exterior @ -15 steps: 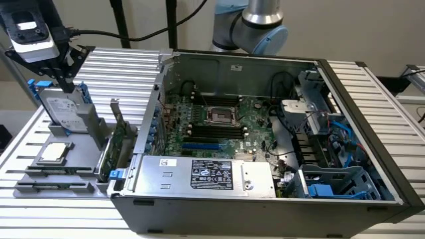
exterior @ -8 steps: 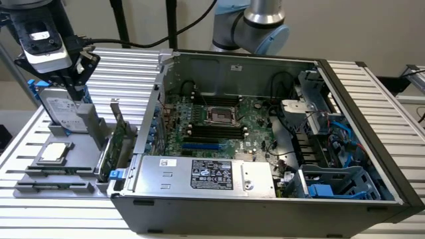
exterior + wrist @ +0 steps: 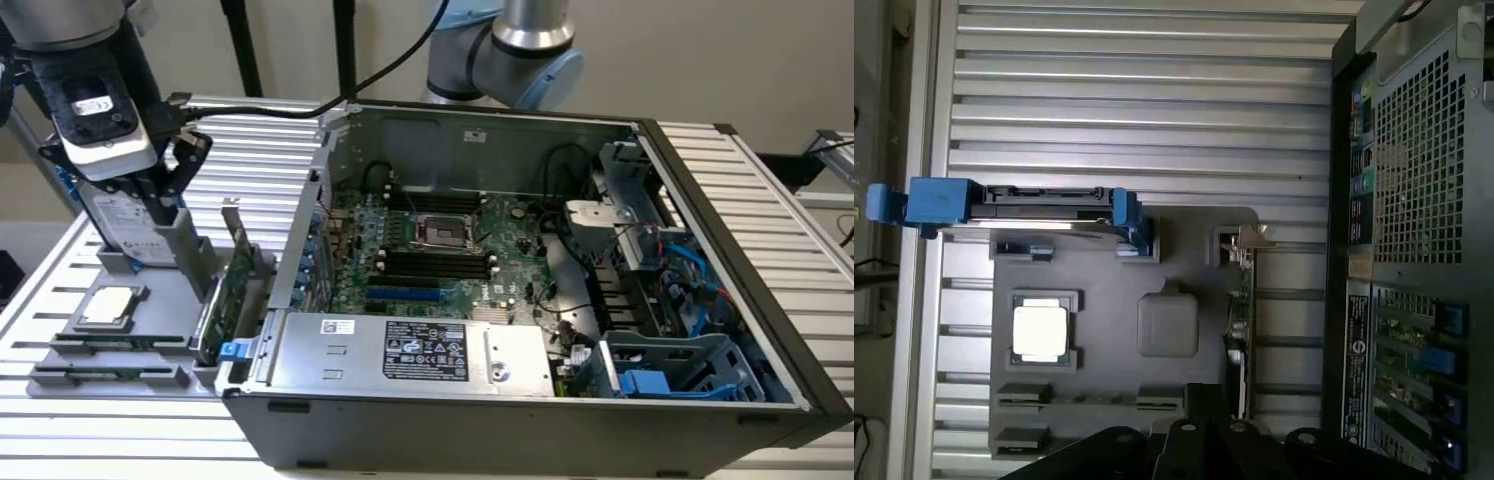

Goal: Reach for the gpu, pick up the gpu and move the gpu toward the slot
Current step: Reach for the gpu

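Exterior view: arm (image 3: 80,40) points straight down over the grey tray's (image 3: 167,315) far edge, black gripper (image 3: 164,205) closed, seemingly empty, near the upright thin green gpu card (image 3: 242,275).

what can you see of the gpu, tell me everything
The gpu is a thin green circuit card with a narrow silver bracket at one end. It stands on edge in the grey holder tray, beside the open computer case, on the exterior view's left of it. Nothing grips it; the shut gripper hangs apart from it above the tray.
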### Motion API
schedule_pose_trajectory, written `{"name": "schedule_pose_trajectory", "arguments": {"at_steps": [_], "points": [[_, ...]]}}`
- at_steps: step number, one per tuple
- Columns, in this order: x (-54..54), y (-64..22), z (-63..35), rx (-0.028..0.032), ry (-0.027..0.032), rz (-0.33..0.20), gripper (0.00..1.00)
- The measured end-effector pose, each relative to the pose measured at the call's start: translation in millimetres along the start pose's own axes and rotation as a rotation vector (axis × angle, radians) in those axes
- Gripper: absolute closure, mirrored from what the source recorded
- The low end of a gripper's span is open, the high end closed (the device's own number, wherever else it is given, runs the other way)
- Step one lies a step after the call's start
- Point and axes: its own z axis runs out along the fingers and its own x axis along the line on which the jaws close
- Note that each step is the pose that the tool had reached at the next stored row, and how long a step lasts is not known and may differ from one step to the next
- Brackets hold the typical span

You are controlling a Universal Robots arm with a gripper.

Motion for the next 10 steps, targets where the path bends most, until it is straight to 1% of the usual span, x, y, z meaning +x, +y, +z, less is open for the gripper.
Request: {"name": "schedule_pose_trajectory", "arguments": {"at_steps": [2,6,10], "points": [[-2.5,-3.9,3.3,-0.0002,-0.002,0.0,0.89],[-9.6,-10.4,9.6,0.0,-0.0041,0.0,0.89],[-17.9,-14.0,14.3,0.0005,-0.0048,0.0,0.89]]}}
